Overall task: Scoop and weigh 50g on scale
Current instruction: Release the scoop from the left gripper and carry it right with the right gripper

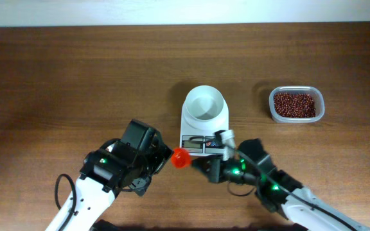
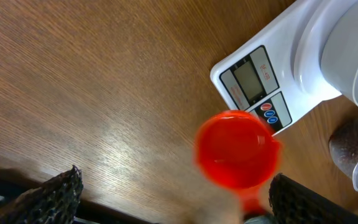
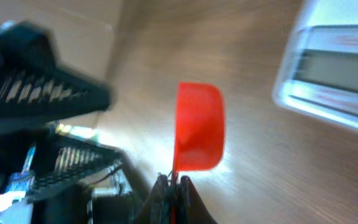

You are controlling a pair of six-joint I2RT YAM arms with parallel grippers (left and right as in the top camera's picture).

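Observation:
The white scale point(image 1: 196, 143) carries an empty round white bowl point(image 1: 204, 104). Its display faces the two arms. The orange-red scoop point(image 1: 180, 158) hangs empty just in front of the scale's lower left corner. My right gripper point(image 3: 174, 182) is shut on the scoop's thin handle point(image 3: 173, 177), with the cup point(image 3: 199, 127) standing beyond its tips. My left gripper point(image 2: 179, 200) is open, its fingers point(image 2: 58, 194) spread wide to either side of the scoop point(image 2: 236, 149) without touching it. The dark red-brown beans point(image 1: 294, 104) fill a clear tub at the right.
The clear tub point(image 1: 272, 112) stands on the wooden table right of the scale, a short gap away. In the left wrist view the scale's red and blue buttons point(image 2: 271, 112) show beside the scoop. Both arms point(image 1: 114, 167) meet close in front of the scale.

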